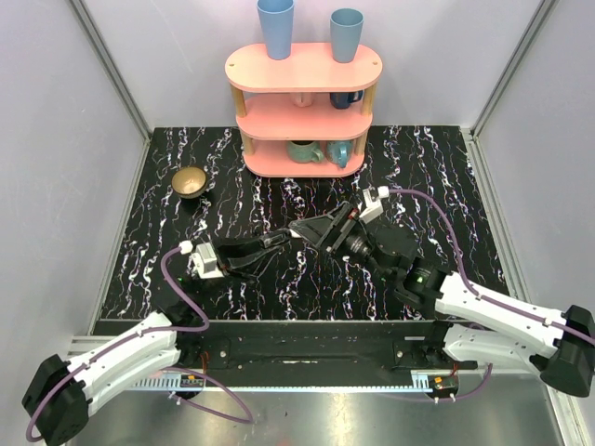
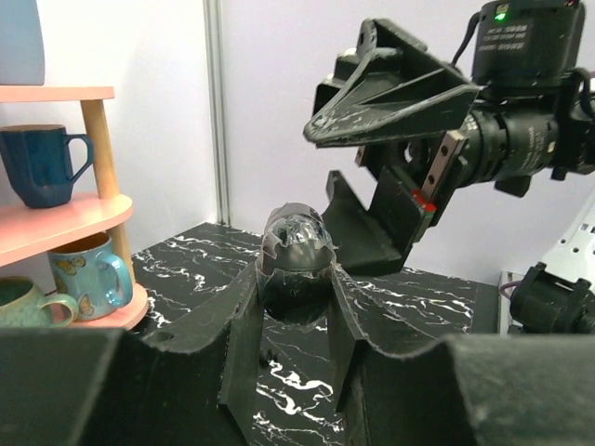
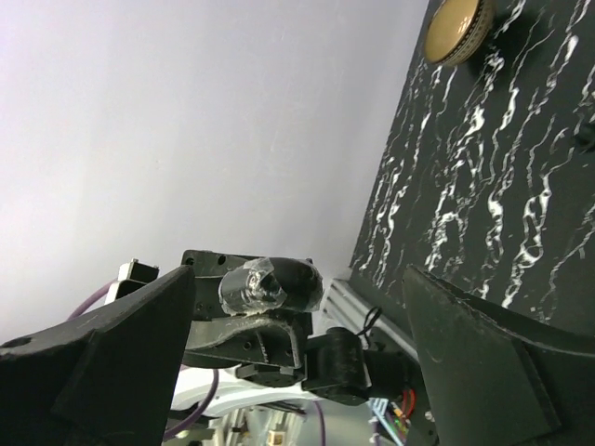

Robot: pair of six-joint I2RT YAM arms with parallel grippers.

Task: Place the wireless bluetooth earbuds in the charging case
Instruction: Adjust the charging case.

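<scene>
Charging case point(image 2: 296, 265): a dark, glossy oval with clear film over its top. It is raised above the middle of the black marble worktop point(image 1: 437, 177), clamped by its sides between the fingers of the left gripper point(image 1: 282, 243). Right gripper point(image 1: 302, 229): jaws spread wide with nothing between them, tips just beside the case and slightly above it. Far edge: pink shelf point(image 1: 304, 67) carrying mugs point(image 1: 304, 150), with two blue cups point(image 1: 276, 26) on top. Towards the far left corner: brown bowl point(image 1: 190, 181).

Left pincer point(image 1: 283, 242) closed, right pincer point(image 1: 303, 231) wide
</scene>
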